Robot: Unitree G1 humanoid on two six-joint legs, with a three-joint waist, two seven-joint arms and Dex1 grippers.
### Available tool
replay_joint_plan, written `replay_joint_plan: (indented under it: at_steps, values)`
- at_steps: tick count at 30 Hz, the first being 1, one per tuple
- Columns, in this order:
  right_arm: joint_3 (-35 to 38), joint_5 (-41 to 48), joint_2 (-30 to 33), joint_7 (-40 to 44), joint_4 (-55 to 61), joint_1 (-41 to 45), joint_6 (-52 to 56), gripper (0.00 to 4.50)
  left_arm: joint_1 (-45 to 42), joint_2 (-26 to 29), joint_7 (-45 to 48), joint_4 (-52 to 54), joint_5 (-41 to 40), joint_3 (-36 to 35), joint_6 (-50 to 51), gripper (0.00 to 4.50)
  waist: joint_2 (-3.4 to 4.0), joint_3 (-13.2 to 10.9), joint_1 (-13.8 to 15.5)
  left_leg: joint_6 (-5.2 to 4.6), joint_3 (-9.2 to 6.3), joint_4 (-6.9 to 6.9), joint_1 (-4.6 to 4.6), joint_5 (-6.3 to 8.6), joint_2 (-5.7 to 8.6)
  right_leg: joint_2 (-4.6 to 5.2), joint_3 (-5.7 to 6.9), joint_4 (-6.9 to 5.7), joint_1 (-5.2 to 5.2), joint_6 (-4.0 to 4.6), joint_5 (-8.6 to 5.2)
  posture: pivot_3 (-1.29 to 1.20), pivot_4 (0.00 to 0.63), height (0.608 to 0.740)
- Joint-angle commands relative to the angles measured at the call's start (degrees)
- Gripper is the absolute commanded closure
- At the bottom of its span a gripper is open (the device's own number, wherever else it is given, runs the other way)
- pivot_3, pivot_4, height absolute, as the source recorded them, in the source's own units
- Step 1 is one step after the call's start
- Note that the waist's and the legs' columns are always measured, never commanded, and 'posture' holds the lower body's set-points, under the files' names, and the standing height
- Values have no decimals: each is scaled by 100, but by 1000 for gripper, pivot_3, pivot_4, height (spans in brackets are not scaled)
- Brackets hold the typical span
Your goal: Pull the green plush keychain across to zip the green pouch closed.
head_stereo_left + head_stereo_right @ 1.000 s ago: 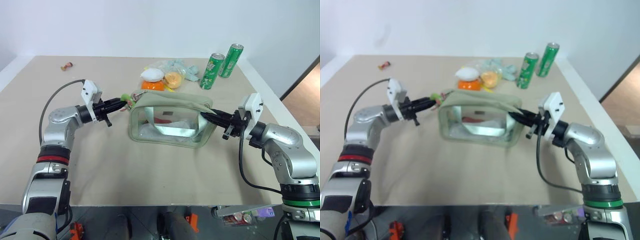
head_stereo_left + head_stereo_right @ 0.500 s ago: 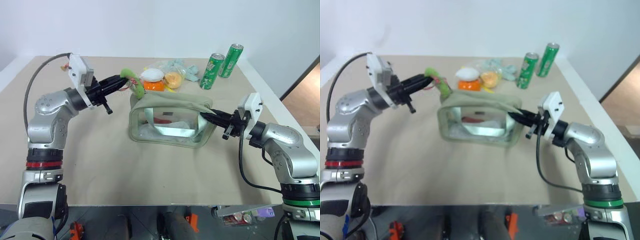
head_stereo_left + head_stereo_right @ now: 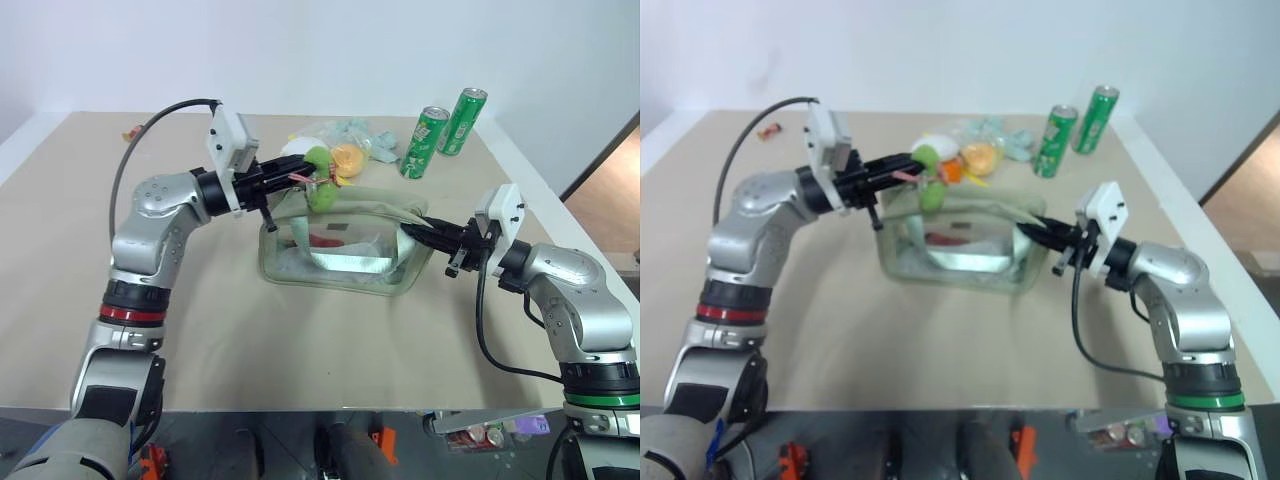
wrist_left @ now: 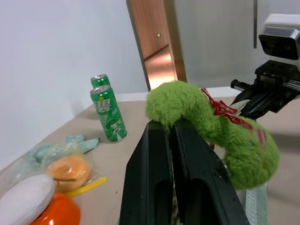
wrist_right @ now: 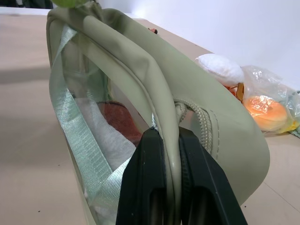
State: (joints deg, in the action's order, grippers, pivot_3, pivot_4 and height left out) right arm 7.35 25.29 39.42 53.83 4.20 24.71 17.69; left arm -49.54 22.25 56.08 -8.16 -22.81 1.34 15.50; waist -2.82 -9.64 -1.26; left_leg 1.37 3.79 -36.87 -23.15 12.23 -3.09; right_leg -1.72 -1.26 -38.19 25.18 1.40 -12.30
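Note:
The pale green pouch [image 3: 372, 201] stands mid-table with a clear side panel facing me. My left gripper [image 3: 300, 178] is shut on the green plush keychain [image 3: 320, 192], held just above the pouch's top near its left end. In the left wrist view the fuzzy keychain [image 4: 206, 123] curls over the closed fingers [image 4: 150, 154], a red cord [image 4: 226, 110] trailing from it. My right gripper [image 3: 418, 232] is shut on the pouch's right end. The right wrist view shows its fingers [image 5: 152, 154] clamped on the pouch's fabric edge [image 5: 140, 61].
Two tall green cans [image 3: 425, 142] [image 3: 461, 121] stand at the back right. A plastic bag of white and orange items [image 3: 340, 150] lies just behind the pouch. A small object [image 3: 131, 132] sits at the far left back. The table's right edge is near my right arm.
My left gripper has risen and swung to the right with the keychain, from beside the pouch's left end to above its top. The right gripper has held still on the pouch.

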Motion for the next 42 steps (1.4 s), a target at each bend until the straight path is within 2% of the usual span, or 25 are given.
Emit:
replay_joint_plan:
  at_steps: [1,4,12,25,26,33,42]
  values:
    - [103,18,47,-22,147,10,-43,4318,-305,-192,-68,96,-39,51,-23,4459,0,0,2,0,0,0,-1,0,1,0,1,0,0,0,0,0,150,740]
    - [104,3,61,-20,149,-22,-62,4318,-327,-270,-96,102,-70,96,168,4459,0,0,0,0,-1,0,-2,0,1,1,0,0,0,0,0,0,150,740]
    - [94,-1,37,2,59,-8,-101,4318,-302,79,242,83,128,326,460,4459,0,0,1,-1,-5,0,0,-1,0,-2,4,-1,0,0,0,0,150,740]
    - [18,-45,-41,61,-114,71,-234,4318,-555,419,438,-152,329,244,293,146,0,0,-1,-3,-4,0,1,-2,1,-2,2,-2,0,-1,0,0,150,740]
    - [14,-48,-44,64,-125,75,-241,4318,-575,455,444,-160,324,222,290,42,0,0,-1,-3,-5,0,1,-2,1,-2,3,-2,0,-1,0,0,150,740]
    - [8,-60,-51,87,-143,74,-256,4318,-591,698,444,82,64,-39,594,42,0,0,-5,-3,-2,-1,1,-2,2,0,0,-2,0,-1,0,0,150,740]
    - [7,-65,-31,167,-229,89,-317,4318,362,1317,131,1334,-872,-953,1689,42,2,0,-12,-2,-3,1,5,-2,-4,2,3,-4,-1,-1,0,0,150,740]
